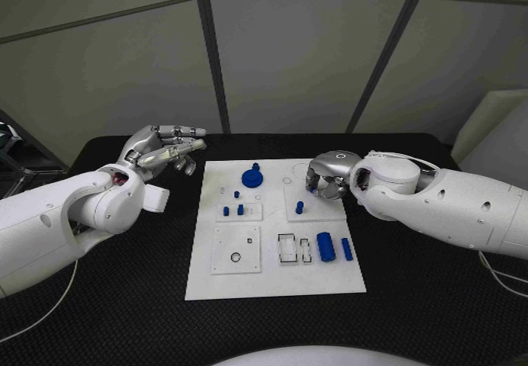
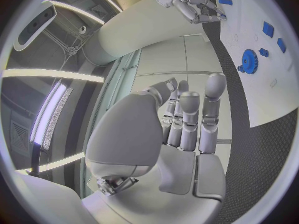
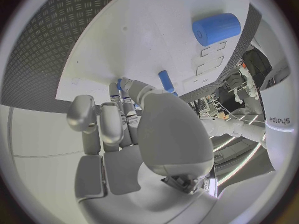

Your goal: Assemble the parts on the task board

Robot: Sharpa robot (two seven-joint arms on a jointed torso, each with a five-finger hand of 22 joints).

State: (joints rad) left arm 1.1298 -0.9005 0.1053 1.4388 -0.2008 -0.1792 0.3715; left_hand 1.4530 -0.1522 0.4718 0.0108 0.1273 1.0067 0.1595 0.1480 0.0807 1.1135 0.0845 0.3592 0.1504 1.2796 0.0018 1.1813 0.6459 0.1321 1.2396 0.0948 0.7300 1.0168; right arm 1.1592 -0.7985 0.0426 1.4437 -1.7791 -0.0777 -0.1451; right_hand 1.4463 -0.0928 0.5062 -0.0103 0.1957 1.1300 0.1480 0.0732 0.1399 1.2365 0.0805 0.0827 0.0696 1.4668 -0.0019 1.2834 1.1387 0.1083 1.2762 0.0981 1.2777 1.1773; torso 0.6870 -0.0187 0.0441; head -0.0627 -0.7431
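Two hands work at a black counter (image 1: 440,305) with the white task board (image 1: 275,267) at its middle. Just off the board's left far corner, the left hand (image 1: 165,149) is raised, fingers apart, holding nothing. Over the board's right far part, the right hand (image 1: 330,174) curls down, and whether its fingertips (image 3: 120,84) pinch a small blue part I cannot tell. A blue gear (image 1: 253,178) sits near the far edge, a blue cylinder (image 1: 326,246) near the right edge.

Blue parts (image 1: 326,245), white task board (image 1: 275,274), black table (image 1: 440,305)
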